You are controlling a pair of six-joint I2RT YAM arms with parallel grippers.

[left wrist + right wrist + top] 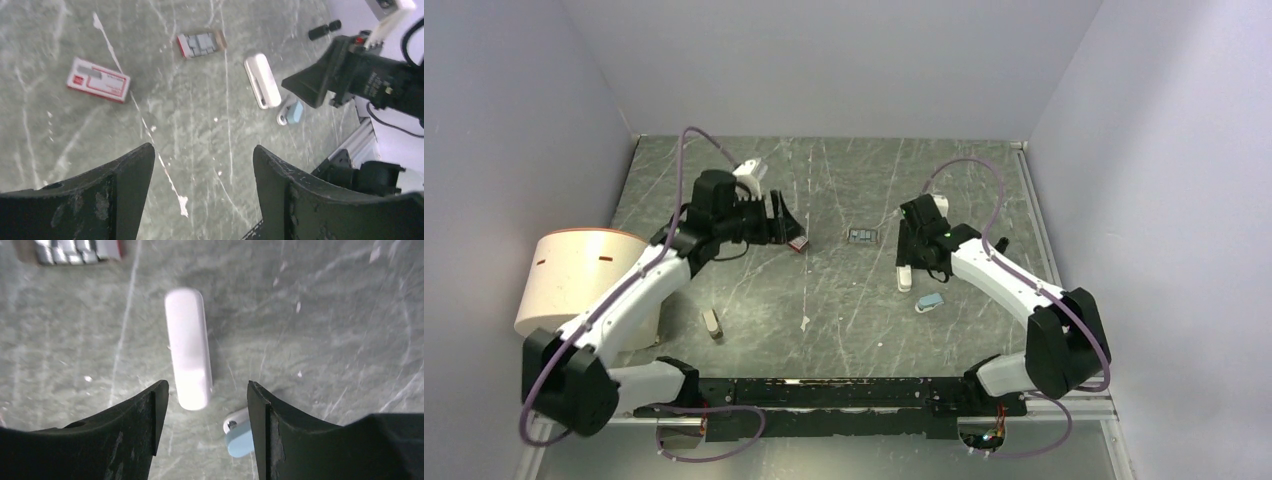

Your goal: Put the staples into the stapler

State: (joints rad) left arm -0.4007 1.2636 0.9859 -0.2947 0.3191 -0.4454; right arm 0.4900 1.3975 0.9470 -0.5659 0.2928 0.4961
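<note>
Staples (861, 236) lie flat on the table (854, 330) in the open stretch between your two grippers, and neither touches them. From your left gripper (202, 155) they sit well ahead of the fingertips, roughly in line with the gap. From your right gripper (207, 387) they sit far ahead and off to the left of the left finger, partly cut off by the edge of the view.

Your left fingers stand wide apart with only bare table between them, so they hold nothing. The little red-and-white box (98, 80) lies ahead of the left finger's tip, apart from it.

Your right fingers are spread too, and they also hold nothing. The long white stapler (187, 347), the one you need, lies flat just ahead of them. Its near end is in line with the gap, closer to the left finger, with no contact that you can see. The small light-blue stapler (239, 435) shows just beside the inner edge of the right finger; you cannot tell whether they touch.

The stubby beige stapler lies well behind your left fingers, back toward the near edge of the table. It is well apart from your right fingers too. A big pale round tub (574, 275) stands further out on that side.
</note>
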